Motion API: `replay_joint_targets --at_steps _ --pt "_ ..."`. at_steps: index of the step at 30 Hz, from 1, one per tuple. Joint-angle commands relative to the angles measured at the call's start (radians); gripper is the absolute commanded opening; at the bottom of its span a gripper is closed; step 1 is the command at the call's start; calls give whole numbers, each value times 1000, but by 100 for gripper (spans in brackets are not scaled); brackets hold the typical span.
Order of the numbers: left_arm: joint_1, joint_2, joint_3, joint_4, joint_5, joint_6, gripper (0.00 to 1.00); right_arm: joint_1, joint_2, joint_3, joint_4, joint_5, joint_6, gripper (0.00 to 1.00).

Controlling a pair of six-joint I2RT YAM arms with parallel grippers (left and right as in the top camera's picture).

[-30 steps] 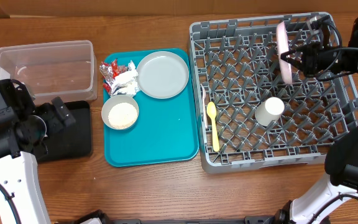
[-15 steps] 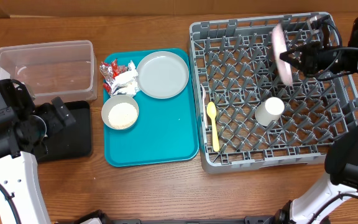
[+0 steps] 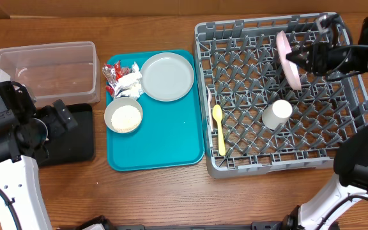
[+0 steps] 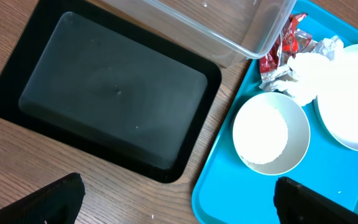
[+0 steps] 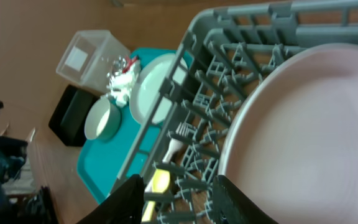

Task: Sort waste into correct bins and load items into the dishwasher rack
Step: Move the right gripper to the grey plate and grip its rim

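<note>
The pale pink plate [image 3: 289,59] stands on edge among the pegs at the back right of the dishwasher rack [image 3: 202,96]. My right gripper [image 3: 304,59] is just to its right, open; the plate [image 5: 303,130] lies beside one finger [image 5: 235,199], and only rack and the yellow spoon [image 5: 159,183] show between the jaws. A white cup [image 3: 276,115] and the yellow spoon [image 3: 219,128] lie in the rack. My left gripper [image 4: 182,205] hangs open over the black tray [image 4: 110,99], left of the bowl of rice-like grains [image 4: 270,134].
A teal tray [image 3: 165,144] holds the grey-green plate [image 3: 167,76], the bowl [image 3: 123,116], red-and-silver wrappers [image 3: 114,71] and a white napkin [image 3: 130,82]. The clear tub [image 3: 46,64] sits at the back left, with the black tray [image 3: 75,137] in front of it.
The right jaws have opened and let go of the pale pink plate, which has settled leaning slightly left in the rack. The left arm has not moved.
</note>
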Motion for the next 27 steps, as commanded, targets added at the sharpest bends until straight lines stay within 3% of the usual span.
replay_joint_targets --at_steps 1,2,3,4,8,12,27 --pt "6 5 16 1 8 23 100 32 -100 106 4 33 166 30" --pt "6 5 16 1 8 23 100 61 -114 116 9 93 251 14" --pt "6 5 16 1 8 23 100 82 -119 116 14 136 304 6" --pt "6 5 16 1 8 23 100 111 -119 116 15 198 372 4" --pt "6 5 16 1 8 23 100 282 -118 83 29 554 630 4" --pt "6 5 16 1 8 23 100 415 -117 37 40 956 796 4" --pt "6 5 16 1 8 23 100 367 -116 -84 167 1188 938 4"
